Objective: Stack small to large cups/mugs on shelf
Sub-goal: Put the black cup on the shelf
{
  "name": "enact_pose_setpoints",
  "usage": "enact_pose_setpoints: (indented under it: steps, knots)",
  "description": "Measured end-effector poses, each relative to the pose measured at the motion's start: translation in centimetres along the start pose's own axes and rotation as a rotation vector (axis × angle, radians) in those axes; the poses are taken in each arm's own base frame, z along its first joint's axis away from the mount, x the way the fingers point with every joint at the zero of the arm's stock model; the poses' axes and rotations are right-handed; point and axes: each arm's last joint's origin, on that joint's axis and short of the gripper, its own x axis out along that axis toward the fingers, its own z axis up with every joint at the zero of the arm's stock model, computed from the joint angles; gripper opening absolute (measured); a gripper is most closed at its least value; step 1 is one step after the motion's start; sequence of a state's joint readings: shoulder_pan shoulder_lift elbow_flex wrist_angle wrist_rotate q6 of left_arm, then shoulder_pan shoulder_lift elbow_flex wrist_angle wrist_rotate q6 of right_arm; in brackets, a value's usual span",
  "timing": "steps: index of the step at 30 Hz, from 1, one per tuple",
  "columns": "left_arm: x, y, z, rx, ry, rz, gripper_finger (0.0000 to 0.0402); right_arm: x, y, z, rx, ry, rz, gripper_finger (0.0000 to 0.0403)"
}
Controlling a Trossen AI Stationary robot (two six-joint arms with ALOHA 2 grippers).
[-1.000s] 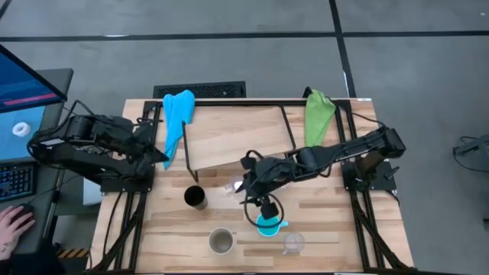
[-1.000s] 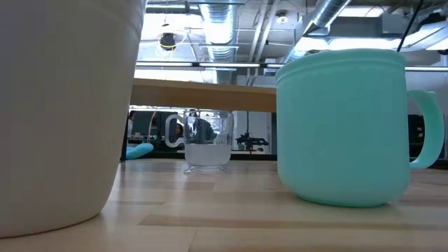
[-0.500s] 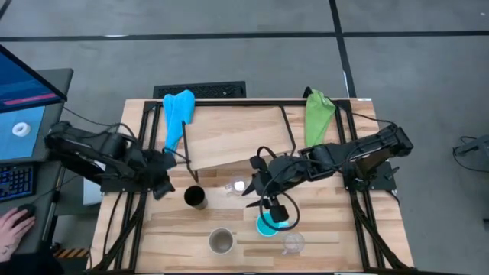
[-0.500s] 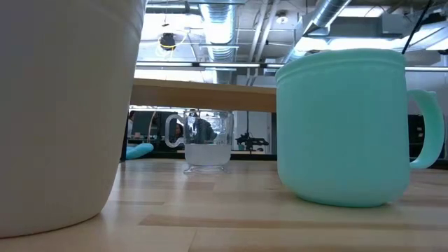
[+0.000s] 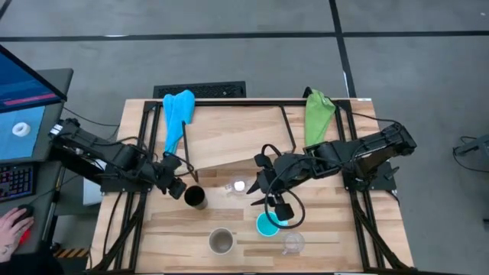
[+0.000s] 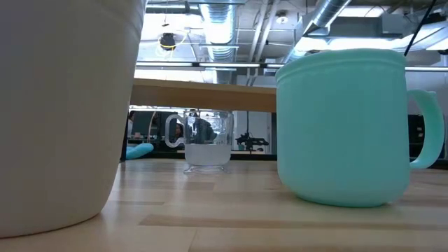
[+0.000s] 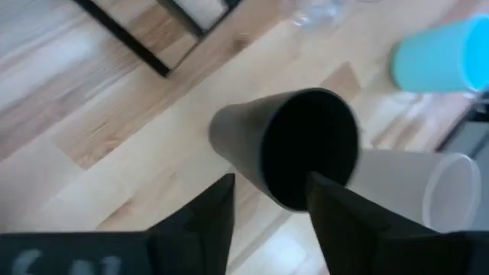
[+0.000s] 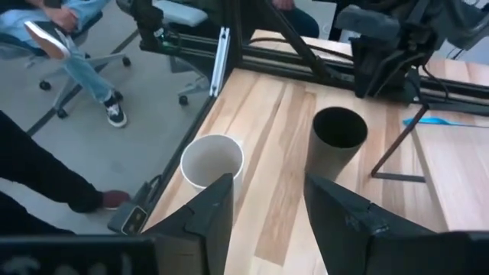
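The black cup stands upright on the wooden tabletop, just off the shelf's near left corner; it is matt, straight-walled and handleless, and the left wrist view looks down into its dark mouth. The beige-grey mug sits near the tabletop's near edge, off-white inside, with a clear glass farther along that edge toward the right. The turquoise mug is between them and a little farther in, its handle pointing right in the low view. A second clear glass, a small footed one with a handle, stands near the shelf's near edge. No white mug can be made out.

The shelf, a light wooden board on a thin black wire frame, fills the far middle of the tabletop and carries nothing. A blue cloth hangs at its far left corner, a green cloth at its far right corner.

The left gripper is low beside the black cup on its left, fingers parted with the cup ahead of the gap, not clasped. The right gripper hangs above the turquoise mug's far rim, fingers spread, nothing between them.

Bare wood lies along the tabletop's left and right near edges and between the cups and the shelf's near edge. A hand rests outside the table at the left.
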State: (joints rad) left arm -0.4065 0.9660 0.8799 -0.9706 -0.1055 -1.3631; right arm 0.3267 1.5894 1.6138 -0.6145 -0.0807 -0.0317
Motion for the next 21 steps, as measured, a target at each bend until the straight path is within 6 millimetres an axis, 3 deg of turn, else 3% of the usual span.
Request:
enact_pose_setpoints:
  steps: [5, 13, 16, 21]
  knots:
    - [1.8, -0.6, 0.0, -0.015, 0.0, 0.084, 0.0162, 0.0, 0.0, -0.2, -0.001, 0.021, 0.001, 0.0179]
    - [4.4, -1.2, -0.2, 0.012, 0.029, 0.194, 0.0139, 0.0, 0.0, -0.2, 0.0, 0.023, 0.001, 0.0178]
    - [4.7, -1.3, -0.3, 0.005, 0.061, 0.202, 0.0107, 0.0, 0.0, -0.2, -0.001, 0.023, 0.001, 0.0175]
    - [4.7, -1.4, -0.3, 0.01, 0.064, 0.187, 0.0013, 0.0, 0.0, -0.2, -0.001, 0.023, 0.001, 0.0172]
